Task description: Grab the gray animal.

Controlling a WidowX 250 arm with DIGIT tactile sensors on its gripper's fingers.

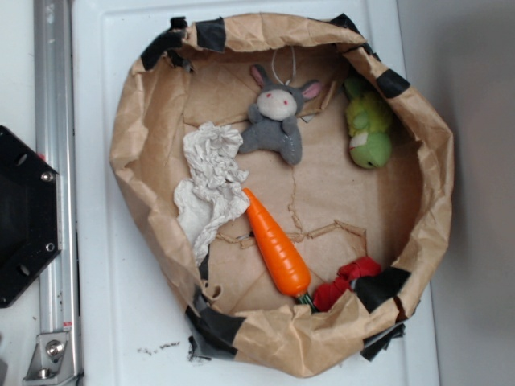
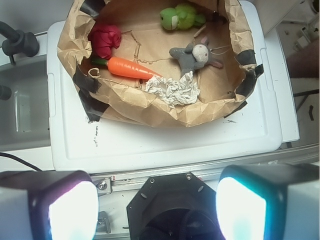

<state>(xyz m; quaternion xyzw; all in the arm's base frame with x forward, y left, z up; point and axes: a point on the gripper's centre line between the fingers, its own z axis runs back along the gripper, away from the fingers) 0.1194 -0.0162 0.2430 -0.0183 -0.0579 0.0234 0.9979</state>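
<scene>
White tabletop (image 1: 121, 305), carrying a brown paper basket (image 1: 129, 153) taped black at the rim. Gripper (image 2: 157, 207): wrist view, bottom of frame, fingers (image 2: 72, 210) spread wide, holding nothing, well apart from the basket. Bunny (image 1: 276, 115): gray, white face, red eyes, pink-lined ears; upper centre of basket floor. Cloth (image 1: 211, 181) left of it, carrot (image 1: 278, 243) below, green toy (image 1: 368, 129) right.

Crumpled matt brown paper basket (image 1: 129, 137); fuzzy plush gray bunny (image 1: 276, 117); glossy plastic carrot (image 1: 276, 243); wrinkly cloth (image 1: 211, 185).
</scene>
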